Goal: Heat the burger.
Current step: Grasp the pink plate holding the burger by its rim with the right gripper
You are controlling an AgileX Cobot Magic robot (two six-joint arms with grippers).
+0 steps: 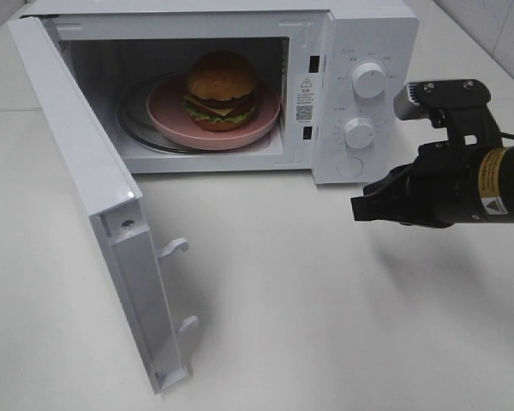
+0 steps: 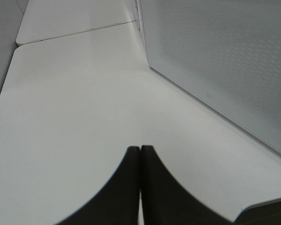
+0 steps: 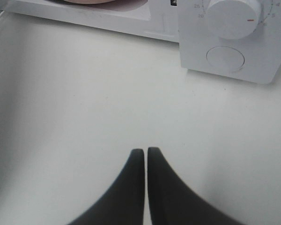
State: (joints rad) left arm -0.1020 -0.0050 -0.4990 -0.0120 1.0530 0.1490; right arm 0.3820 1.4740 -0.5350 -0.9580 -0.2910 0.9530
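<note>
While the microwave [image 1: 360,34] door [image 1: 86,197] is standing wide open toward five o'clock in the high view, the burger [image 1: 222,88] is sitting upright on a pink plate [image 1: 212,120] inside the cavity. The right gripper [image 1: 360,208] is hovering over the white table [image 1: 283,300] in front of the control panel (the lower knob [image 1: 359,133] at twelve o'clock from its tips), fingers pressed together on nothing, the burger lying at ten o'clock from it. The left gripper [image 2: 140,151] is holding its fingers together too, empty, near a perforated white panel [image 2: 225,56].
</note>
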